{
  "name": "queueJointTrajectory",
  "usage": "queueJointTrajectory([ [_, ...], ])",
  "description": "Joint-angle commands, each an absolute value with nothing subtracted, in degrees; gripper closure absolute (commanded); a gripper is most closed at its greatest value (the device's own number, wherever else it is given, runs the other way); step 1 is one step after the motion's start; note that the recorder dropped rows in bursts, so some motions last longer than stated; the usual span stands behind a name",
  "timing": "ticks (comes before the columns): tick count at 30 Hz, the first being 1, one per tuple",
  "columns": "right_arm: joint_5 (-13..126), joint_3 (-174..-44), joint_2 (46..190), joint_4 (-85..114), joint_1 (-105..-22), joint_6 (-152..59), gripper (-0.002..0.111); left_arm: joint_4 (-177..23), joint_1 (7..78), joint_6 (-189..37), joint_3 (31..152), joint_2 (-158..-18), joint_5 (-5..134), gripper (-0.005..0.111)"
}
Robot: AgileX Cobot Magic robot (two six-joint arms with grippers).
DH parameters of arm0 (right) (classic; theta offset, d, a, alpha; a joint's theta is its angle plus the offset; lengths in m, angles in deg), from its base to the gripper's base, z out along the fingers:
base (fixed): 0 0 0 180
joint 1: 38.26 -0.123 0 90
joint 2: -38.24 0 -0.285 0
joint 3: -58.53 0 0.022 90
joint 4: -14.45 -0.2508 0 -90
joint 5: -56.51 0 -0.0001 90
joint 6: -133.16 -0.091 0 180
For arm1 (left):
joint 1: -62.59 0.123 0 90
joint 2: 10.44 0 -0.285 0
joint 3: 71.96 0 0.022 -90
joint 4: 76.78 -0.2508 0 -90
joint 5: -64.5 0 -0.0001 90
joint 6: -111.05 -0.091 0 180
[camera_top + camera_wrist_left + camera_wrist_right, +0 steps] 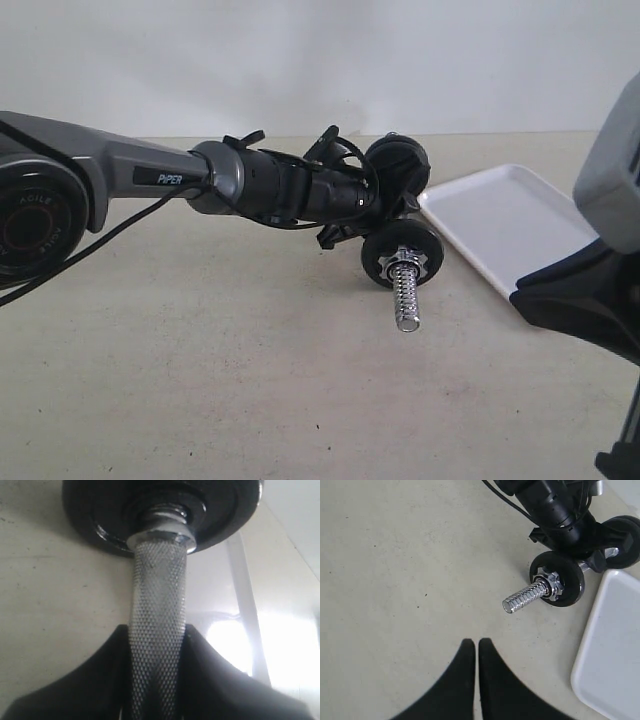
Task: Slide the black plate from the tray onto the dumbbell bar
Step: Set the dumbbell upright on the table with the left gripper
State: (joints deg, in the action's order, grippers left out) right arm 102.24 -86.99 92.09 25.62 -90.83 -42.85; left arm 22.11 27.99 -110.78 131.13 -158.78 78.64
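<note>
My left gripper [157, 630] is shut on the knurled middle of the dumbbell bar [157, 585] and holds it just above the table. The bar's threaded near end [406, 295] sticks out past a black disc [403, 253] backed by a chrome star nut [551, 582]. The black plate [398, 165] sits on the bar's far end, close to my wrist camera [110, 510]. The white tray [500, 215] lies right of the bar, with nothing on the part I see. My right gripper [471, 642] hangs shut and empty over bare table, short of the threaded end.
The left arm [250, 180] reaches in from the left with a cable trailing below it. Part of the right arm [600, 290] covers the tray's near right corner. The beige table [250, 380] lies below, with a white wall behind.
</note>
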Motion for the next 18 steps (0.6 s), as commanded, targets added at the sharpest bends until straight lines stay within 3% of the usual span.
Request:
queueJointTrajectory([
  [1, 102.18, -86.91, 91.87, 25.52, -90.87, -42.52, 0.109, 23.17, 27.65, -111.46, 132.18, -150.19, 79.53, 0.102],
  [18, 102.18, -86.91, 91.87, 25.52, -90.87, -42.54, 0.109, 13.12, 27.33, -110.53, 132.18, -146.06, 77.80, 0.102],
])
